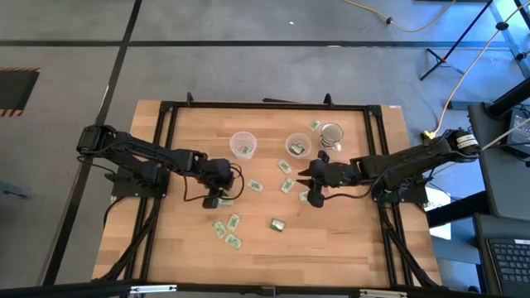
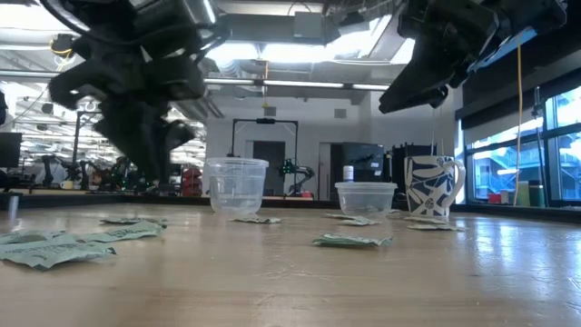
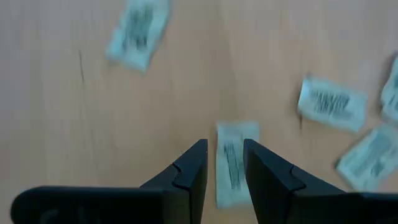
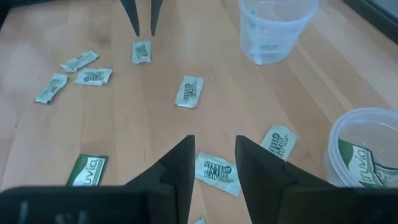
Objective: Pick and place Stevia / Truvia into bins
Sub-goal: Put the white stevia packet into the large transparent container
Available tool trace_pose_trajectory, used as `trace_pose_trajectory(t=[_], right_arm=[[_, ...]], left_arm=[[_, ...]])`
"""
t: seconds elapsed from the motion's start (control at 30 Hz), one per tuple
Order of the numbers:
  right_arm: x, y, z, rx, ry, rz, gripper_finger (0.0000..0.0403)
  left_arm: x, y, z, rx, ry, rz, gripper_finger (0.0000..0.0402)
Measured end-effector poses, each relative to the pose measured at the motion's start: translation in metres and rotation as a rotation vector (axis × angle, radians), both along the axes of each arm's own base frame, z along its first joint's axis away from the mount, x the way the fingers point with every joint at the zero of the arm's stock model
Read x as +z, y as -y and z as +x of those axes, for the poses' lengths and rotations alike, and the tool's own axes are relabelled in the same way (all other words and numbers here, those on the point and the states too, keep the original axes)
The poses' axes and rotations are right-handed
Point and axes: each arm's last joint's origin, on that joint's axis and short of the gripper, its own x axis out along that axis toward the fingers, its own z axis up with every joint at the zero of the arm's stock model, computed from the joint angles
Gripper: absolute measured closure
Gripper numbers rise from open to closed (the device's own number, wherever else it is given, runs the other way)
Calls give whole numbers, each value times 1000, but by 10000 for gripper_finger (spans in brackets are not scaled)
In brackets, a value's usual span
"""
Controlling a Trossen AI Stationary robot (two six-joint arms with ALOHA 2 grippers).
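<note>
On the wooden worktop [image 1: 348,240] two clear cups stand side by side near the far edge: the left cup [image 1: 243,145] and the right cup [image 1: 298,146], each with a green-and-white sachet visible inside. Just beyond the right cup, toward the right rail, stands a white mug with a dark blue leaf pattern [image 2: 433,186], with one sachet [image 1: 315,125] lying near it. Taking the right cup as landmark, the loose sachets spread on its near side: a few [image 1: 286,166] just beside it, one [image 1: 256,186] between the two arms, a green-faced one [image 1: 277,223] farther toward the front, and a cluster [image 1: 226,232] well off to the front left. The left gripper [image 3: 224,163] hangs over one sachet [image 3: 232,163] on the near side of the left cup; its fingers [image 3: 189,177] stand slightly apart, straddling the sachet from above and holding nothing. The right gripper [image 4: 213,160] hovers just to the near right of the right cup, fingers [image 4: 180,168] parted and empty, above a sachet [image 4: 217,172] printed "Stevia in the Raw". A green packet [image 4: 86,172] farther out reads "Truvia". Nothing stands between either gripper and the sachet below it. In the low view, the room behind shows desks, windows and ceiling lights.
</note>
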Motion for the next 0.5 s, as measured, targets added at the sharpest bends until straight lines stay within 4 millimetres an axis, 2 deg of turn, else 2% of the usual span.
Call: trace_pose_trajectory(t=[0.3,0.5], right_arm=[[1,0,1,14,29,-15,285],[1,0,1,14,30,-15,285]], left_arm=[[-2,18,-4,-52,-32,17,304],[-14,25,-2,-1,-88,65,304]])
